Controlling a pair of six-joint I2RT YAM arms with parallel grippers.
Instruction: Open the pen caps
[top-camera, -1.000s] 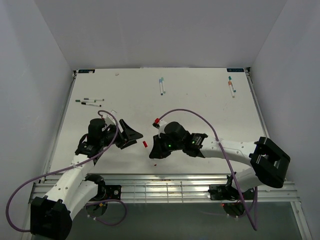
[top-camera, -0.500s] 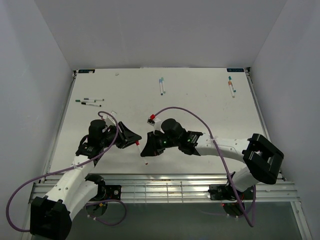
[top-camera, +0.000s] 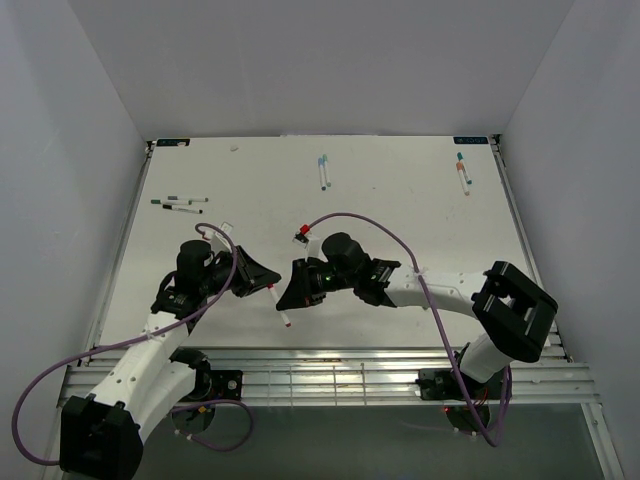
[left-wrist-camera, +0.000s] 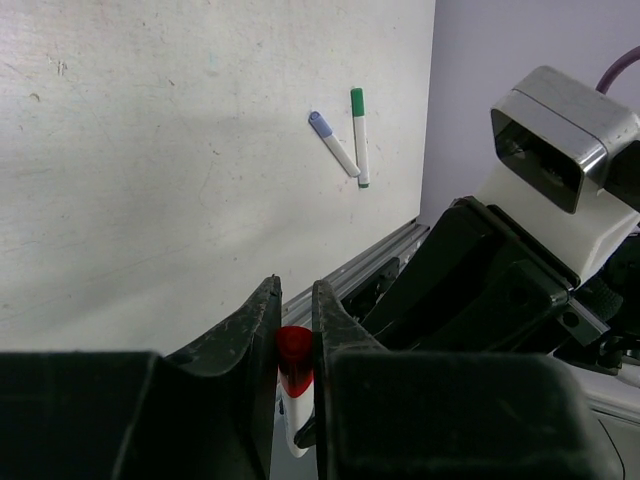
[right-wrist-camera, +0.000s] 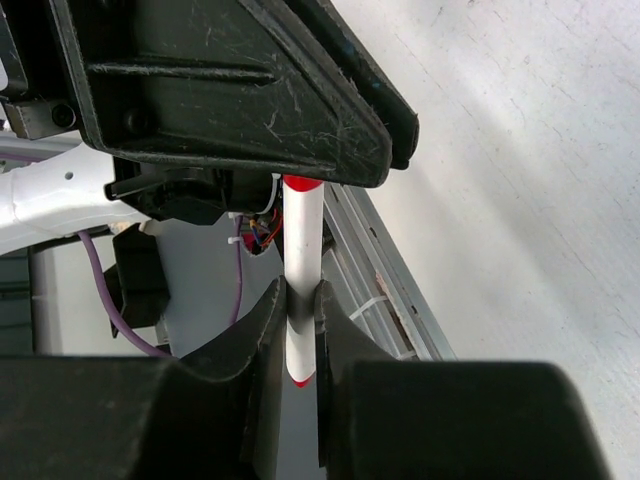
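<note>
A white pen (top-camera: 280, 307) hangs between both grippers over the table's near edge. In the left wrist view my left gripper (left-wrist-camera: 293, 290) is shut on its red pen cap (left-wrist-camera: 293, 352), with the white barrel (left-wrist-camera: 297, 430) running down from it. My right gripper (right-wrist-camera: 298, 290) is shut on the barrel (right-wrist-camera: 301, 240) lower down. The red cap (right-wrist-camera: 298, 183) shows at the top of the barrel, tucked into the left gripper's black fingers (right-wrist-camera: 250, 90). A small red end (right-wrist-camera: 300, 380) pokes out below my right jaws. From above, the left gripper (top-camera: 262, 277) and right gripper (top-camera: 290, 293) nearly touch.
More capped pens lie on the white table: a group at the far left (top-camera: 180, 205), a pair at the back centre (top-camera: 323, 172), a pair at the back right (top-camera: 463, 172). A metal rail (top-camera: 330, 375) runs along the near edge. Purple cables loop over both arms.
My right arm has carried the pen left, to the left gripper. The left jaws, wide open a second ago, have closed onto the red cap.
</note>
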